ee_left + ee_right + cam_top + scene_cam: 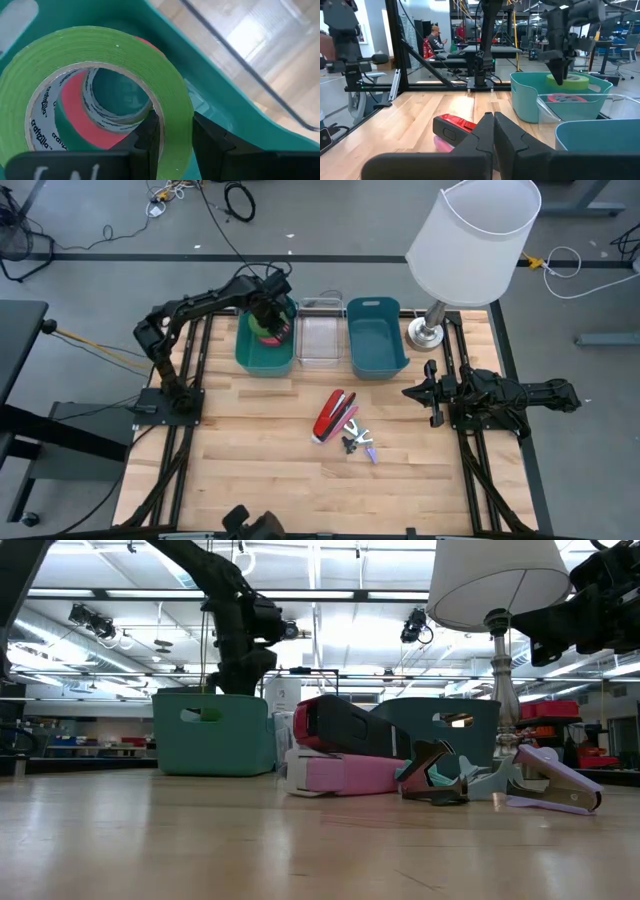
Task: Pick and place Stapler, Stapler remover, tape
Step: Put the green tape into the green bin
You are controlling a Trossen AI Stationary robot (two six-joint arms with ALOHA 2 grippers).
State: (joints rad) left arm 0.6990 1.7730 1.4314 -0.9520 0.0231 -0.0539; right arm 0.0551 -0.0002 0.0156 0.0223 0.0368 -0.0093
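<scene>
Left gripper (270, 317) sits over the teal bin (250, 356), far left of the bin row, clamped on the wall of the green tape roll (100, 55): one finger inside the core, one outside. The roll hangs at the bin's rim, hole facing the wrist camera, with a red roll (80, 112) showing through it lower in the bin. My read is that the drop is straight down, no sideways travel needed.

Right of it: clear bin (320, 345), then blue bin (375, 345). Both are empty.

Mid-table, near side of the bins: a red stapler and a pink stapler (333, 416), long axes running far-right to near-left. Staple removers (360, 444) lie just beside their near-right end.

Right gripper (412, 392) waits at the right edge beside the lamp (470, 240), fingers clenched on nothing and pointing left. It is the nearer arm to the staplers.

Count: two tape rolls, two staplers, three bins, one lamp. Removers look like three, one dark, one light grey, one lilac.
</scene>
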